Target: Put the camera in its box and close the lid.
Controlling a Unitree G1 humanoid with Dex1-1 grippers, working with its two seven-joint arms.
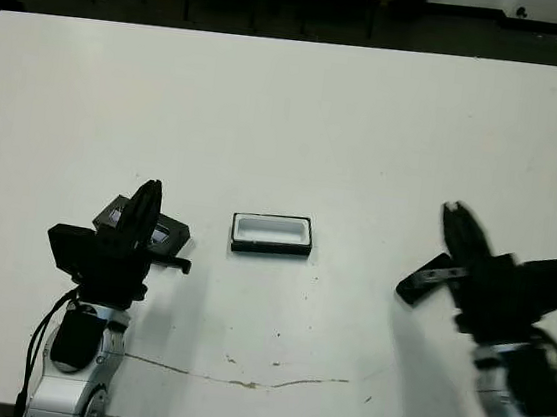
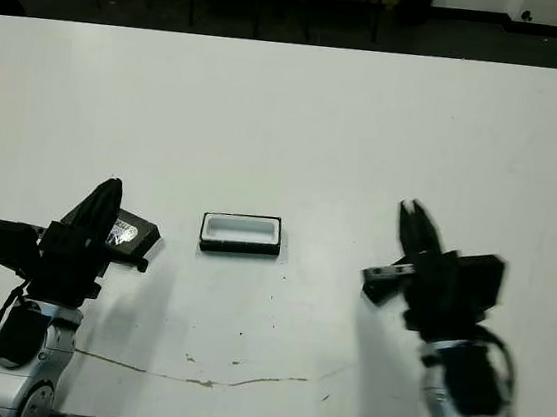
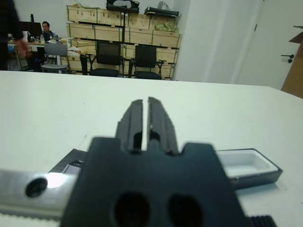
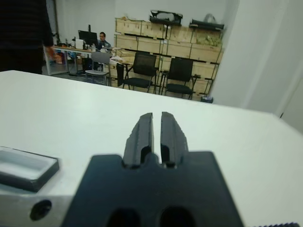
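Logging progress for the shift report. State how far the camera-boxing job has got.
Done: nothing yet. The shallow black box with white lining sits open and empty. In hand: nothing. The left gripper and right gripper are both shut and hold nothing. The narrow black camera is beside the right gripper, and the flat glossy-topped black lid is by the left. Left: camera into box, lid on.

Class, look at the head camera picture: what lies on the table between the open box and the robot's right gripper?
The narrow black camera lies there. In the left eye view, the stretch of white table between the box and the right gripper has the camera on it.
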